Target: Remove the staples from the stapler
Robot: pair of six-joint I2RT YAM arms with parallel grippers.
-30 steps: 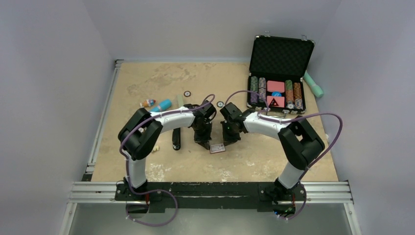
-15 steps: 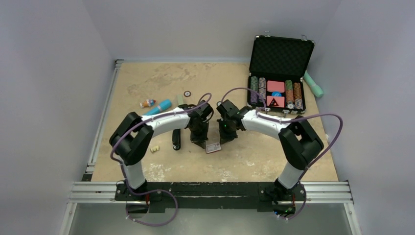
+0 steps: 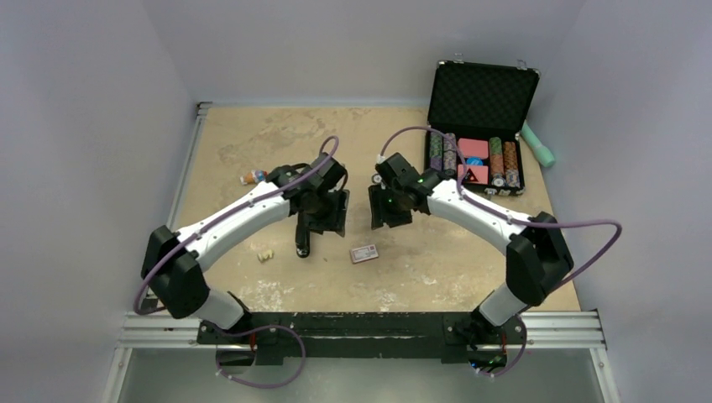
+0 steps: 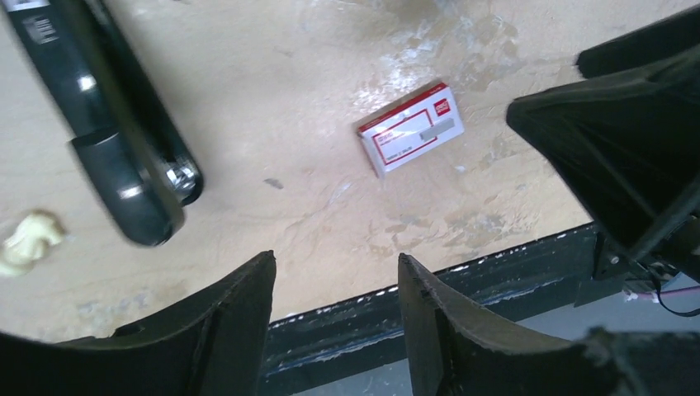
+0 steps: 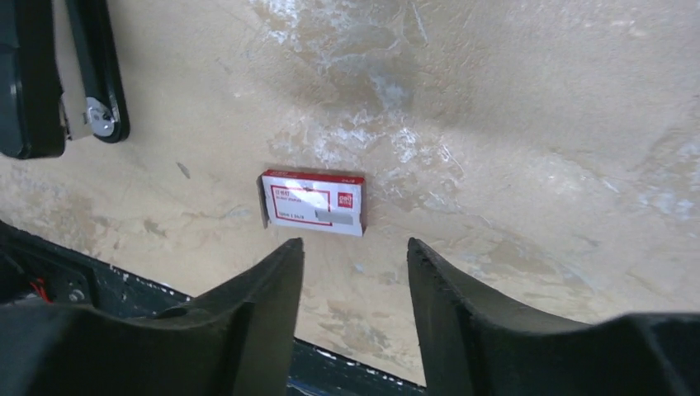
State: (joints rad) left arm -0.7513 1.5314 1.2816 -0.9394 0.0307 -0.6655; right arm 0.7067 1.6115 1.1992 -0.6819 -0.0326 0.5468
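The black stapler (image 3: 302,239) lies on the tan table, left of centre, and also appears in the left wrist view (image 4: 107,124) and the right wrist view (image 5: 49,74). No staples show. A small red and white staple box (image 3: 363,253) lies flat to the stapler's right (image 4: 410,130) (image 5: 314,202). My left gripper (image 3: 332,225) (image 4: 334,260) hovers open and empty between the stapler and the box. My right gripper (image 3: 379,220) (image 5: 355,243) hovers open and empty just beyond the box.
An open black case of poker chips (image 3: 479,151) stands at the back right, with a teal object (image 3: 537,144) beside it. A small bottle (image 3: 252,177) lies at the back left. A pale crumb (image 3: 264,255) sits near the stapler. The black rail (image 3: 361,323) runs along the near edge.
Both grippers have opened and lifted back, away from the staple box. The box now lies free on the table. The left arm has stretched out further.
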